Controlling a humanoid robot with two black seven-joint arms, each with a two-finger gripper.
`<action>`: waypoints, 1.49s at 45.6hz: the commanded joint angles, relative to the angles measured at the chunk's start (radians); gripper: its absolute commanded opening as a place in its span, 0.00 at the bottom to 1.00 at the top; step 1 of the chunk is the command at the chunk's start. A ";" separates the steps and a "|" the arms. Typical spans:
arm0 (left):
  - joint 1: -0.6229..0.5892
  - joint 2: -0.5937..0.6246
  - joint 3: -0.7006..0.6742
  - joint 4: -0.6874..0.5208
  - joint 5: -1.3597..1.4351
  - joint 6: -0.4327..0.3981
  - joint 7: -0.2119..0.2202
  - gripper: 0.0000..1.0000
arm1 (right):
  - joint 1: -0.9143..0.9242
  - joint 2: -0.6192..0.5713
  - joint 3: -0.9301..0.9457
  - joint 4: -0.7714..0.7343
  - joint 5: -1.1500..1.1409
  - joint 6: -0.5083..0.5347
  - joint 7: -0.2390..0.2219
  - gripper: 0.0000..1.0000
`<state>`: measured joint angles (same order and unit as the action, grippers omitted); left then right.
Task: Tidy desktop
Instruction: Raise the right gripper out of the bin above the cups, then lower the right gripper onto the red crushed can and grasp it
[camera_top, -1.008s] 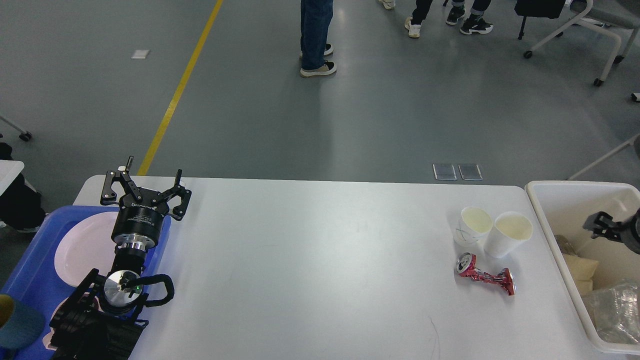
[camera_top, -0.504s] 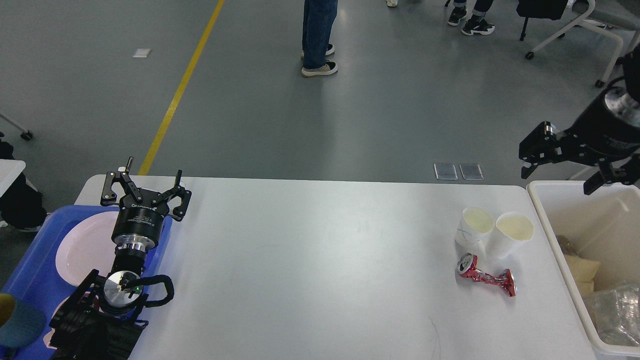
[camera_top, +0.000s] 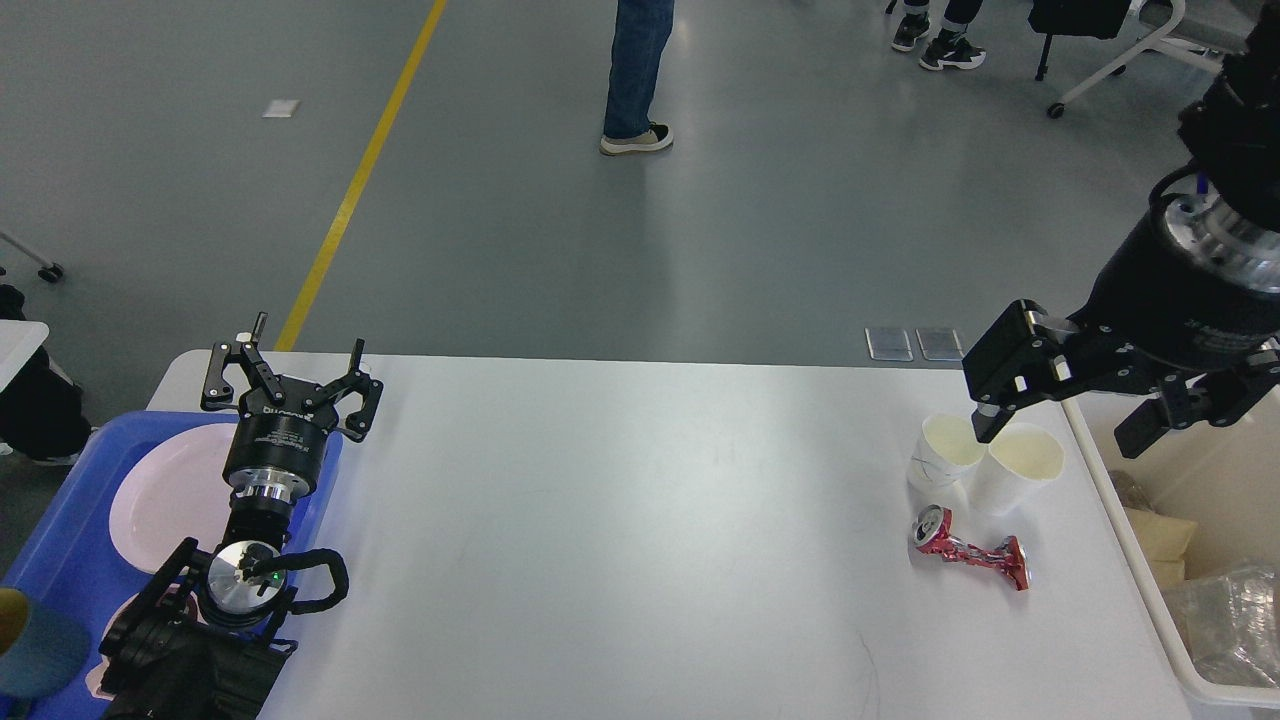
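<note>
The white desktop (camera_top: 620, 530) fills the middle of the head view. Two white paper cups (camera_top: 985, 460) stand side by side near its right end. A crushed red can (camera_top: 968, 555) lies just in front of them. My right gripper (camera_top: 1065, 430) is open and empty, hovering above the cups, its left finger over the left cup. My left gripper (camera_top: 292, 372) is open and empty at the table's far left corner, above the edge of a blue tray (camera_top: 60, 540).
The blue tray holds white plates (camera_top: 165, 495) and a teal cup (camera_top: 30, 645) at the left edge. A cream-white bin (camera_top: 1190, 560) with crumpled trash stands off the table's right end. A person's legs (camera_top: 635, 70) and chairs are on the floor beyond.
My right gripper rose out of the bin and swung left, from over the bin to above the two paper cups. My left arm has not moved.
</note>
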<state>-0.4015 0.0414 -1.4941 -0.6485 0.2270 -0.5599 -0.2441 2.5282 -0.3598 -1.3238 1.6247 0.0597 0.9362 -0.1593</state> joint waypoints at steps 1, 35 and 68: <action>0.000 0.000 0.000 0.001 0.000 0.000 0.000 0.96 | -0.005 0.002 0.008 0.006 0.015 0.003 0.004 1.00; 0.001 0.000 0.000 0.000 0.000 0.000 0.002 0.96 | -0.344 -0.027 -0.049 -0.048 0.508 -0.461 -0.006 1.00; 0.001 0.000 0.000 0.000 0.000 0.000 0.002 0.96 | -1.126 -0.021 0.215 -0.485 0.894 -0.824 -0.005 1.00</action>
<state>-0.4003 0.0414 -1.4941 -0.6489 0.2269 -0.5599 -0.2424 1.5242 -0.3906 -1.1485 1.2522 0.9535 0.1142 -0.1623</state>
